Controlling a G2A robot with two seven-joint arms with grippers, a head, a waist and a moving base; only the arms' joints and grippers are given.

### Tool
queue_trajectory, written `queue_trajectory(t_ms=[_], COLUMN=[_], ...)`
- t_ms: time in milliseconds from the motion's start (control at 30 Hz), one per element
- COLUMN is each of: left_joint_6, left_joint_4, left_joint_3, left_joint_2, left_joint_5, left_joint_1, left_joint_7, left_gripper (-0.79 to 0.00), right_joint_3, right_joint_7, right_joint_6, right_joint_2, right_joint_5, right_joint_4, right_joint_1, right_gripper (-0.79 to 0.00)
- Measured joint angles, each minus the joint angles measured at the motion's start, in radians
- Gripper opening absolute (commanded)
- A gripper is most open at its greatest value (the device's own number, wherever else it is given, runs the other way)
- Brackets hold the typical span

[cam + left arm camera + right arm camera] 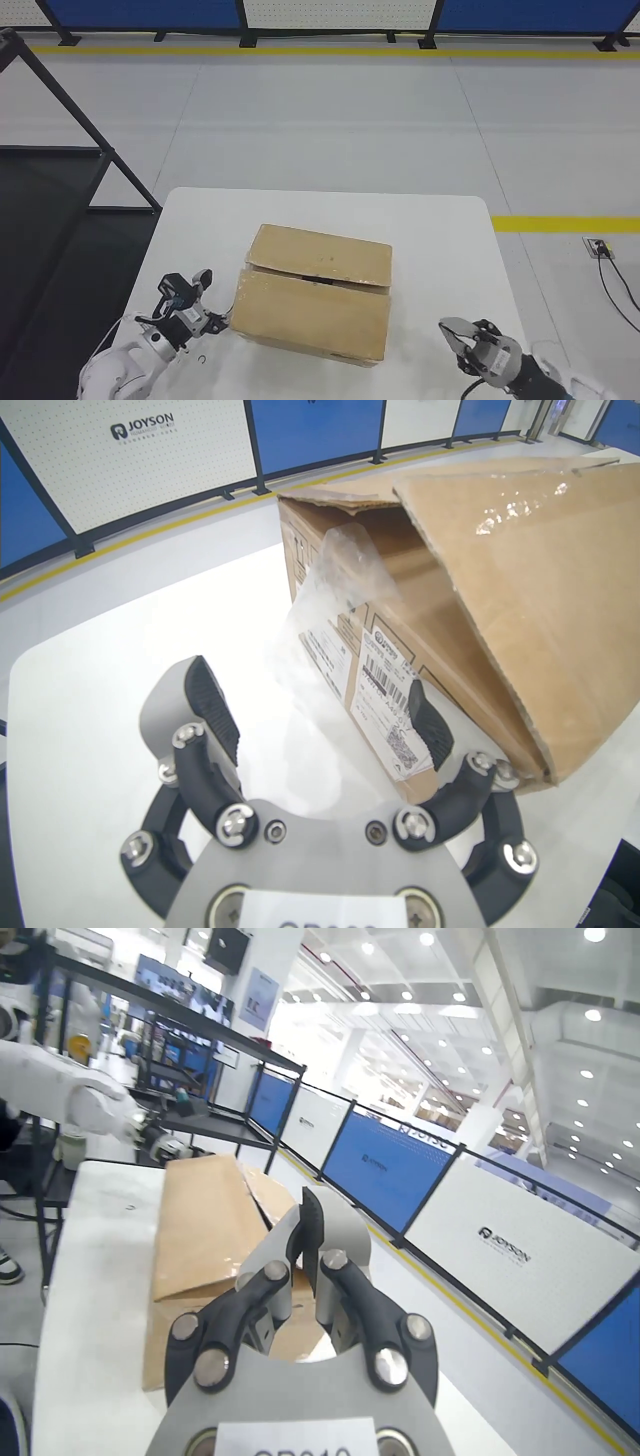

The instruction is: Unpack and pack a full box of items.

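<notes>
The left pincer (307, 680) is open, its ribbed black pads (212, 705) spread wide, just beside the labelled end of a brown cardboard box (525, 600). A loose strip of clear tape (345, 565) hangs at that end. The right pincer (310, 1213) is closed on nothing, near the box's other end. The box lies on a smooth white table (90, 710).

I'm looking down on the table (430, 230) from overhead; both wrist cameras are facing the box (315, 300) from opposite ends, the left one nearer.
</notes>
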Motion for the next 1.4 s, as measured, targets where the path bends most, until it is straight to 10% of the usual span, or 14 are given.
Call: queue_trajectory(t_ms=[433,867,1400], left_joint_6=[0.128,0.663,0.689], left_joint_4=[0.034,0.058,0.065], left_joint_3=[-0.021,-0.008,0.001], left_joint_2=[-0.006,-0.045,-0.053], left_joint_5=[-0.105,-0.201,-0.224], left_joint_1=[-0.028,-0.077,-0.080], left_joint_7=[0.050,0.115,0.145], left_gripper=[0.000,0.000,0.000], right_joint_3=[-0.155,-0.330,-0.387], right_joint_7=[0.120,0.305,0.514], right_joint_6=[-0.080,-0.022,0.044], right_joint_2=[0.026,0.002,-0.014], right_joint_5=[-0.280,-0.140,0.011], right_joint_4=[-0.020,0.065,0.107], right_joint_1=[-0.040,0.094,0.176], right_gripper=[-0.785,-0.785,-0.785])
